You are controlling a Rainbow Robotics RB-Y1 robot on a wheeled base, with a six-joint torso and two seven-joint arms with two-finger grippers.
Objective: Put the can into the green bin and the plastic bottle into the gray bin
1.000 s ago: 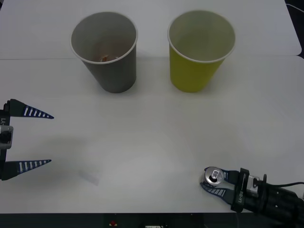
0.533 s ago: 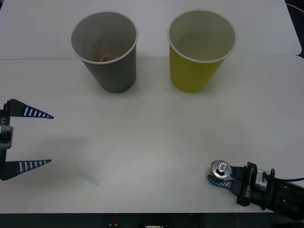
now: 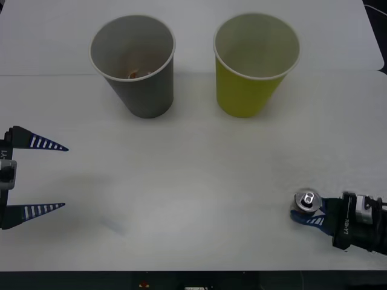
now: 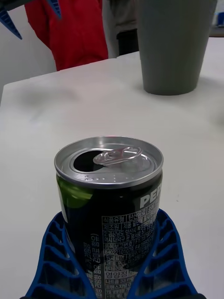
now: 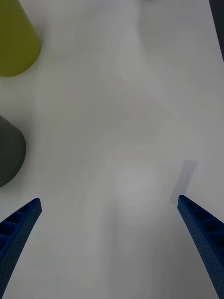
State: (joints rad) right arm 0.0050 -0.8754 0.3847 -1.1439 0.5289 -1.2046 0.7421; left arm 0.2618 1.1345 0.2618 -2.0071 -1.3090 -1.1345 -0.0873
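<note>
Right gripper [image 3: 309, 210] holds the small dark drink can [image 3: 306, 202] upright at the near right of the white table [image 3: 193, 175].

Its blue ribbed fingers [image 4: 163, 252] clasp both sides of the can, whose silver top and pull tab face up. The large yellow-green paper cup [image 3: 254, 63] and the large gray paper cup [image 3: 135, 64] stand side by side at the far end, well apart from the can. The left gripper [image 3: 36, 176] hovers at the table's left edge, fingers spread wide, grasping nothing.
</note>
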